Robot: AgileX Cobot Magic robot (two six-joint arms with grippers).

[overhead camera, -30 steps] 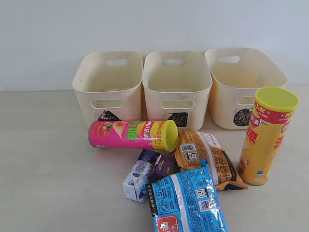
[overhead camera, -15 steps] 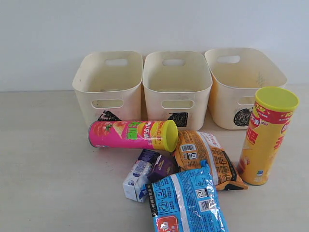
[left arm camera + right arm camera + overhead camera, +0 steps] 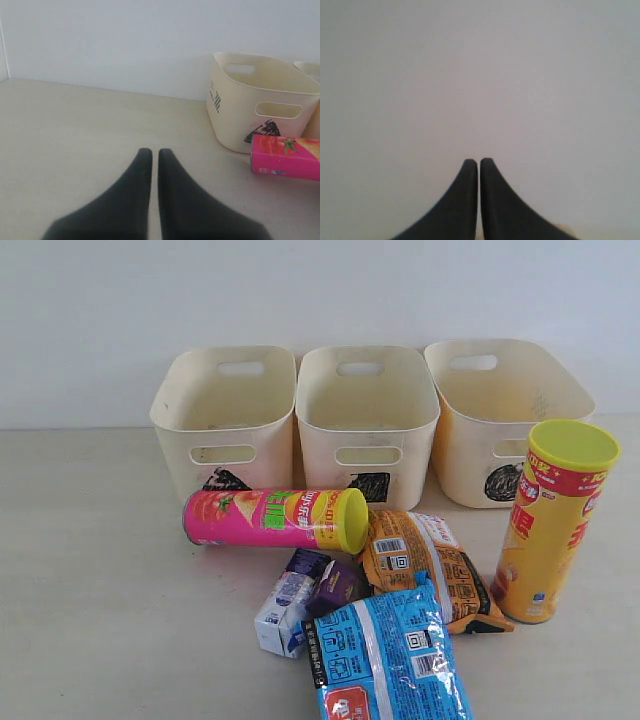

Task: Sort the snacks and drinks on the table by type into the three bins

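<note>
Pale beige desk (image 3: 90, 570) runs back to a plain white wall. Three cream bins stand in a row at the far side: the triangle bin (image 3: 262, 445) on the left, the square bin (image 3: 320, 455) in the middle, the circle bin (image 3: 460, 465) on the right. All the snacks and drinks sit outside them on the desk.

The yellow-red can (image 3: 550, 530) stands upright near the circle bin. The pink-green can (image 3: 265, 518) lies on its side before the left and middle bins, lid pointing right. The blue bag (image 3: 385, 655) lies nearest, overlapping the orange-brown bag (image 3: 425, 565). The dark purple carton (image 3: 335, 582) and the white and blue carton (image 3: 282, 612) sit touching, left of the bags.

The left claw (image 3: 150, 152) is clenched on nothing, well above the desk, facing the bare stretch left of the triangle bin. The right claw (image 3: 478, 162) is likewise clenched and empty, facing blank wall.
</note>
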